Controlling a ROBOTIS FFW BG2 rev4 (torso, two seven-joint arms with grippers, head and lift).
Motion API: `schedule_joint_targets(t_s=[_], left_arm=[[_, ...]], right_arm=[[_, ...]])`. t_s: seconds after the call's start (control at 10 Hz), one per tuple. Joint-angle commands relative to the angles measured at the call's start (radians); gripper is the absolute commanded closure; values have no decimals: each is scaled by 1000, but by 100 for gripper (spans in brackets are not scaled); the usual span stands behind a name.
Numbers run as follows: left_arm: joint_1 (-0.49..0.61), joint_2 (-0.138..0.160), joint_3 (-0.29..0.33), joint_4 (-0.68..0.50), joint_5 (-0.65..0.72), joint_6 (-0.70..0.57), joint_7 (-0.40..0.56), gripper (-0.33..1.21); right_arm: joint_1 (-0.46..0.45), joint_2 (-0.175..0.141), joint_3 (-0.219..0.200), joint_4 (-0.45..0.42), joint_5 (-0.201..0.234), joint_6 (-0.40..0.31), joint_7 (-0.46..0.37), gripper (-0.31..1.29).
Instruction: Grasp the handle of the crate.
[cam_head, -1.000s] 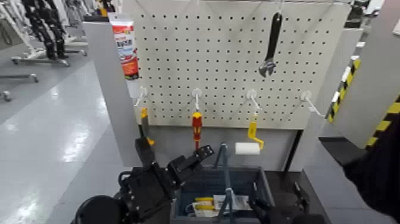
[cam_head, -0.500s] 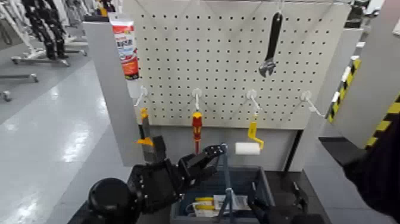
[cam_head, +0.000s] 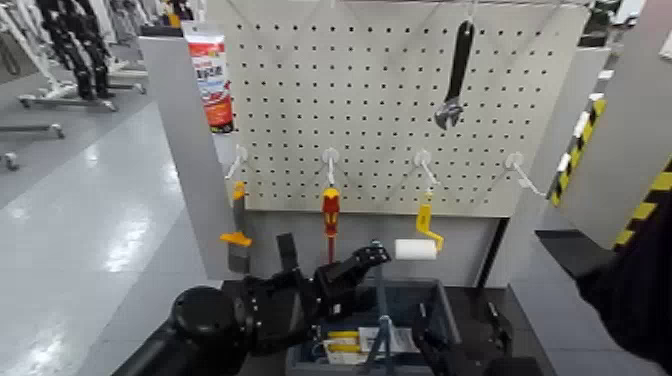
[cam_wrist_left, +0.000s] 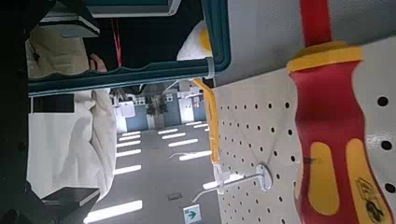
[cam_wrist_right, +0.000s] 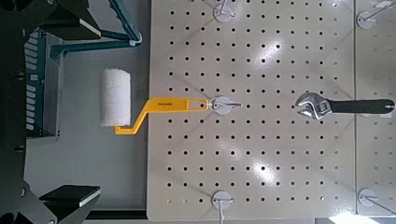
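Note:
The crate is a dark blue-grey mesh basket at the bottom of the head view, below the pegboard. Its thin handle stands upright as a narrow arch over the middle. My left gripper reaches in from the left, open, with its upper fingertip right beside the top of the handle; I cannot tell if it touches. The left wrist view shows the handle close by. My right gripper is open and low at the crate's right side. The right wrist view shows the handle and the crate.
The pegboard behind the crate holds a red-and-yellow screwdriver, a yellow-handled paint roller, a black wrench and an orange-and-grey tool. Yellow items lie inside the crate. A grey post stands to the left.
My left arm has stretched forward and to the right, bringing its fingertips from left of the crate up to the top of the handle. The right gripper has barely moved.

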Motion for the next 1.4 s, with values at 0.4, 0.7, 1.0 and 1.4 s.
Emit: schedule_joint_targets(t_s=[0.4,0.7,1.0,1.4], left_arm=[[-41,-7,-46,90,57,21,-27,59],[-32,-10,-43,94,62,20,-29,100],[-15,-15,-39,96,63,14,-27,115],[6,-17,-36,84,69,4,-27,119]], right_arm=[[-6,-2,4,8,-5,-10,0,13],[-4,-2,1,6,-5,-12,0,13],[-3,-4,1,6,-5,-12,0,13],[-1,-4,1,5,-5,-10,0,13]])
